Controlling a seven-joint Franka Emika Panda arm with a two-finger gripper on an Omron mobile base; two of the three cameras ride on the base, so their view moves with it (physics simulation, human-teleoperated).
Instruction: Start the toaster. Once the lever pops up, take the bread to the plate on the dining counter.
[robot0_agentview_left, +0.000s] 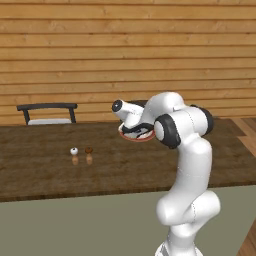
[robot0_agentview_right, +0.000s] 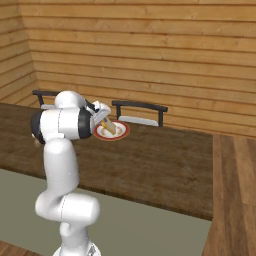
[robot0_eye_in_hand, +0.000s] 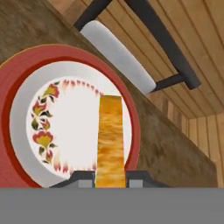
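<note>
My gripper (robot0_eye_in_hand: 110, 180) is shut on the bread (robot0_eye_in_hand: 110, 140), a tan slice seen edge-on just above the plate (robot0_eye_in_hand: 19, 92). The plate is white with a red rim and a flower pattern. It rests on the dark wood dining counter (robot0_agentview_right: 160, 165), near its far edge. From the right base view, the bread (robot0_agentview_right: 108, 128) hangs tilted over the plate (robot0_agentview_right: 120, 132) under the gripper (robot0_agentview_right: 104, 121). In the left base view my arm hides most of the plate (robot0_agentview_left: 139, 138). The toaster and its lever are out of view.
Two small shakers (robot0_agentview_left: 81, 155) stand on the dining counter (robot0_agentview_left: 45, 170) to the left of the plate. Dark chairs (robot0_agentview_right: 140, 114) (robot0_agentview_left: 47, 114) stand behind the counter against a wood-plank wall. The counter's grey-beige front (robot0_agentview_left: 75, 225) faces the base.
</note>
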